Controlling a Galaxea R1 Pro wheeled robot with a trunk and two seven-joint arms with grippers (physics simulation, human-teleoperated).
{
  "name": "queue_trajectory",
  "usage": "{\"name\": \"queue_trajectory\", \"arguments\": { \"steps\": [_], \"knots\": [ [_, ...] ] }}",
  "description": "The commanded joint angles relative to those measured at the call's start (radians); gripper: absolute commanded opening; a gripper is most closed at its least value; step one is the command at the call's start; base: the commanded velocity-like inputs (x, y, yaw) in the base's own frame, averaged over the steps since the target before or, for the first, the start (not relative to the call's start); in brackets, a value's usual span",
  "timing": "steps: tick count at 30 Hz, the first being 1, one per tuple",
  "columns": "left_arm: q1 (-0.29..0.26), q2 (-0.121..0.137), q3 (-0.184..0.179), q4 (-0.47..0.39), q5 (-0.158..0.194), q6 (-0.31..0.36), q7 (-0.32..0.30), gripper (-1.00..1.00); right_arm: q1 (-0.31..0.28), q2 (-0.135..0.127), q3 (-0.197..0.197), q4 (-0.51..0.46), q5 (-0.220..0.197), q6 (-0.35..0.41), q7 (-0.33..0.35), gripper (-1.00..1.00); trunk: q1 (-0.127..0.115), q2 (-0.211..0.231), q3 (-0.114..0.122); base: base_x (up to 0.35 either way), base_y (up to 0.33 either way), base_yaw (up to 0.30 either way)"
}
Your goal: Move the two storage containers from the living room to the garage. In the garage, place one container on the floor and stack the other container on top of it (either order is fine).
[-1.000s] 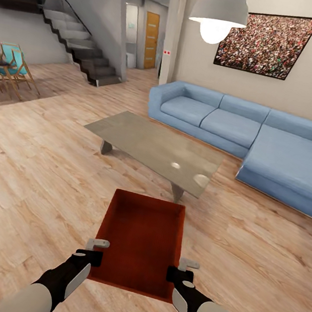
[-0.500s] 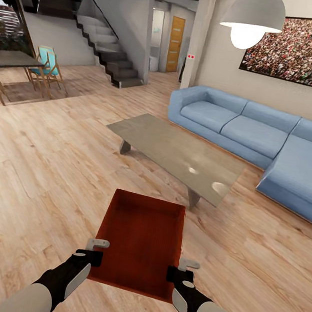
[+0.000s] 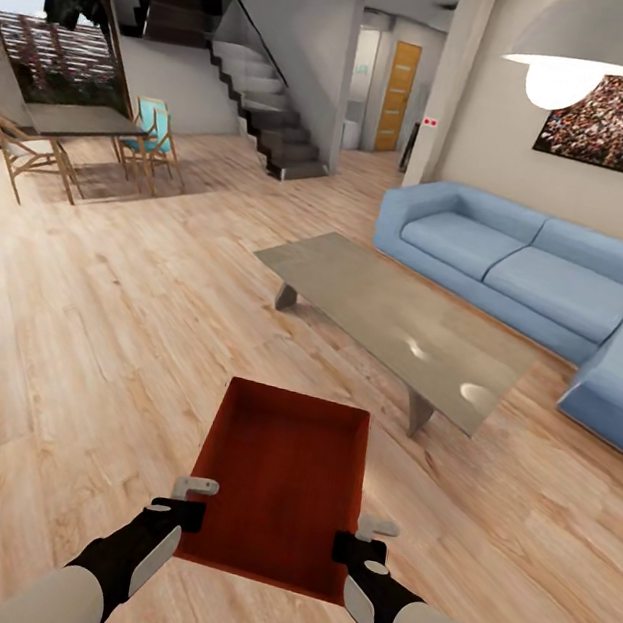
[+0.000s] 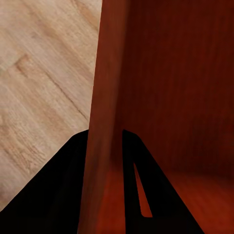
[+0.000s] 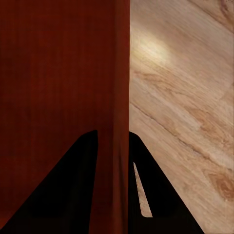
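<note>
I have the left gripper [image 3: 186, 502] clamped on the left side wall of the storage container [image 3: 279, 484], and the right gripper [image 3: 361, 540] clamped on its right side wall. In the left wrist view the two dark fingers [image 4: 63, 190] straddle the thin orange-red wall, one outside, one inside; the right wrist view shows the same pinch on the opposite wall [image 5: 122, 97]. The container sits at lower centre of the head view, open top up, held level above the light wood-plank floor [image 3: 73, 343]. Past its far edge, right of centre, stands a low grey coffee table [image 3: 390, 325]. A blue sofa [image 3: 530, 277] runs along the right side under a white pendant lamp [image 3: 578, 52]. A staircase [image 3: 269, 112] rises at upper centre, and a dining table with chairs [image 3: 72, 135] sits at upper left.
</note>
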Motion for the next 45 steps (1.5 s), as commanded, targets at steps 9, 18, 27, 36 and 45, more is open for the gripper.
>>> {"name": "queue_trajectory", "arguments": {
  "steps": [9,18,27,36,45],
  "knots": [
    [-0.002,0.002,-0.004,-0.046,0.001,0.005,0.013,-1.0,0.0,-0.015,0.037,-0.003,-0.013,-0.001,-0.004,-1.0,0.0,-0.001,-0.001,0.0,0.0,0.27],
    [-0.002,0.005,-0.003,-0.046,0.001,0.005,0.013,-1.0,0.0,-0.015,0.037,-0.003,-0.013,-0.001,-0.004,-1.0,0.0,-0.001,-0.001,0.0,0.0,0.27],
    [-0.002,0.01,-0.003,-0.048,0.002,0.005,0.013,-1.0,0.0,-0.015,0.037,-0.003,-0.013,-0.001,-0.004,-1.0,0.0,-0.001,-0.001,0.0,0.0,0.27],
    [-0.002,0.01,-0.003,-0.048,0.002,0.005,0.013,-1.0,0.0,-0.015,0.037,-0.003,-0.013,0.0,-0.004,-1.0,0.0,-0.001,-0.001,0.0,0.0,0.258],
    [-0.002,0.01,-0.003,-0.048,0.002,0.005,0.013,-1.0,0.0,-0.015,0.037,-0.003,-0.013,0.0,-0.004,-1.0,0.0,-0.001,-0.001,0.0,0.0,0.043]
  ]
}}
